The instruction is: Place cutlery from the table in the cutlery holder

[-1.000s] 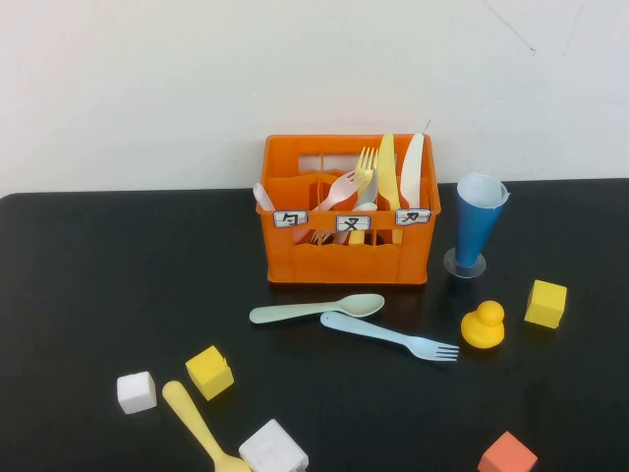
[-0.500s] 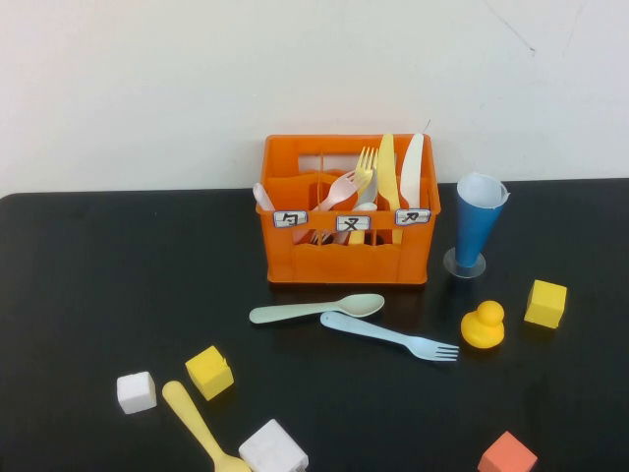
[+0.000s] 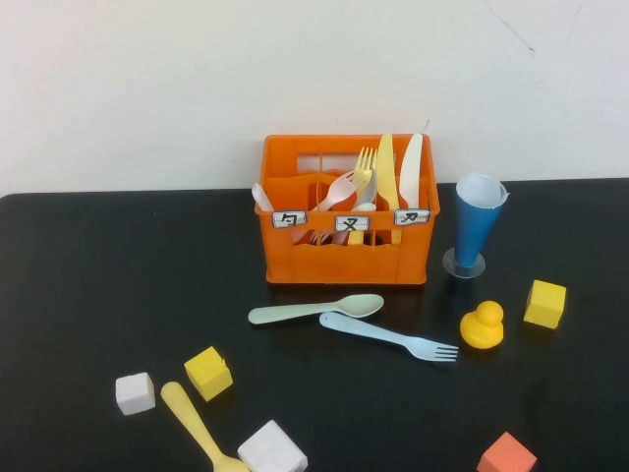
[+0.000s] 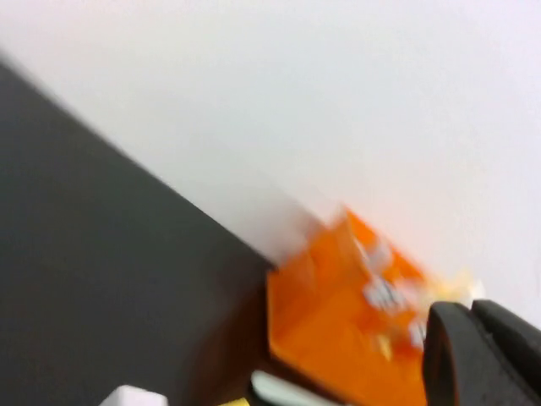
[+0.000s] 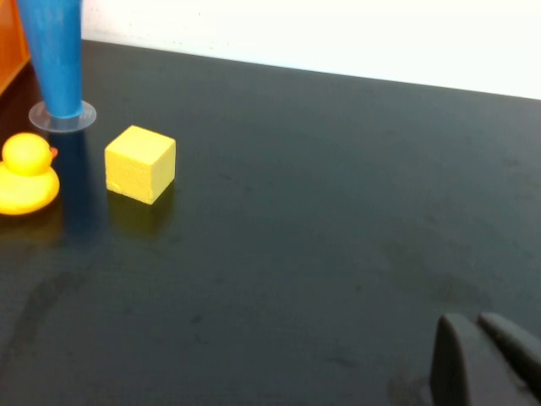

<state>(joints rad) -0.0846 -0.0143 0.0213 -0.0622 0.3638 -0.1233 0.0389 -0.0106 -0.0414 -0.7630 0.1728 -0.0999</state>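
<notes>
The black table (image 3: 98, 295) fills the lower part of the high view, with a white wall behind it. Near its far edge stands the orange cutlery holder (image 3: 344, 251), three small white labels on its front, several forks and knives already upright in its compartments. Just right of it stands a blue cone-shaped cup (image 3: 477, 224) on a clear base.

In front of the holder lie the mint-green spoon (image 3: 314, 310) and, just beside it, the light blue fork (image 3: 388, 336), tines pointing right (the two look close to touching, though I cannot tell). The pale yellow spoon (image 3: 197, 429) lies well to the left at the near edge, between a yellow cube (image 3: 208, 372) and a white cube (image 3: 272, 447). A yellow duck (image 3: 483, 324) sits near the cup.

The left gripper (image 4: 486, 355) hangs above the table, its fingers pressed together on nothing. The right gripper (image 5: 486, 364) hovers low over bare table, fingers likewise together and empty.
</notes>
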